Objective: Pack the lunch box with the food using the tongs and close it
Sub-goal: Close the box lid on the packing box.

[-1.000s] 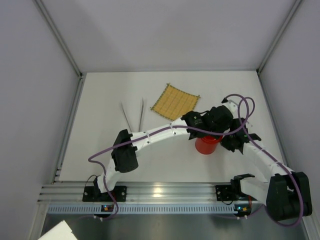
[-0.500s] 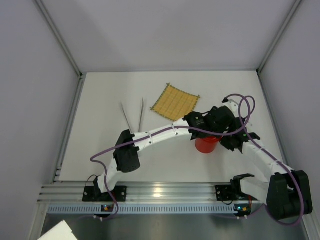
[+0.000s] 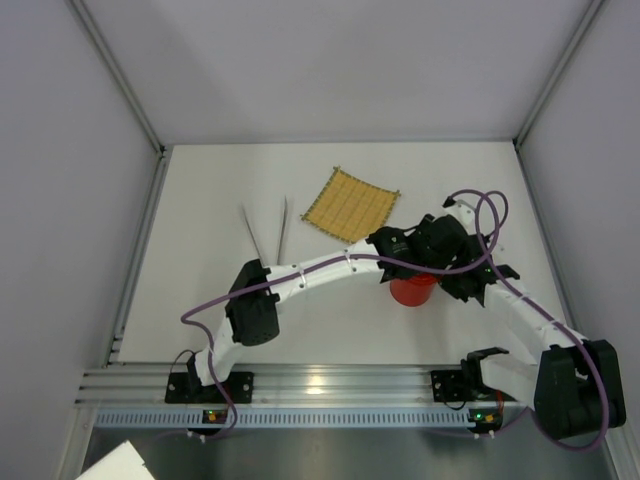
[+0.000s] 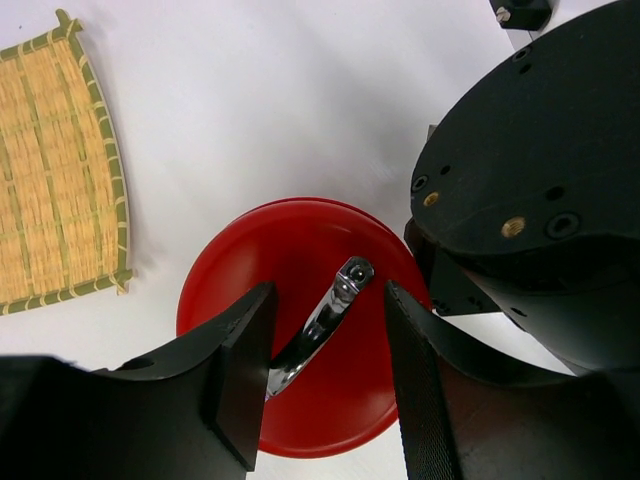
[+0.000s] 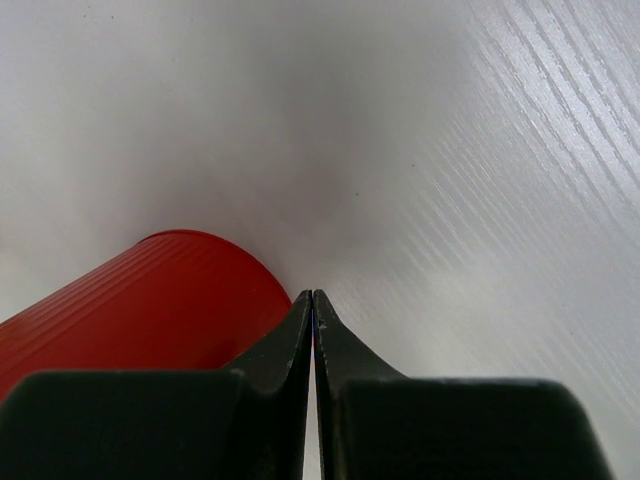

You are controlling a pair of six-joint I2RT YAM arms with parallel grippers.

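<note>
The red lunch box [image 3: 410, 292] stands right of centre with its round red lid [image 4: 330, 410] on. A silvery metal handle [image 4: 335, 300] lies across the lid. My left gripper [image 4: 328, 290] hangs just above the lid, open, its fingers [image 4: 240, 370] either side of the handle; the handle meets the left finger and stays clear of the right one. My right gripper [image 5: 313, 296] is shut and empty, its tips beside the ribbed red wall [image 5: 150, 290] of the lunch box. The tongs [image 3: 265, 230] lie on the table to the left. The food is out of view.
A yellow woven mat [image 3: 350, 203] lies behind the lunch box, close to my left wrist. The right arm's black wrist body [image 4: 540, 170] crowds the lunch box's right side. White walls enclose the table on three sides.
My left arm has shifted slightly to the right but its gripper has hardly moved over the lid. The right arm has not moved.
</note>
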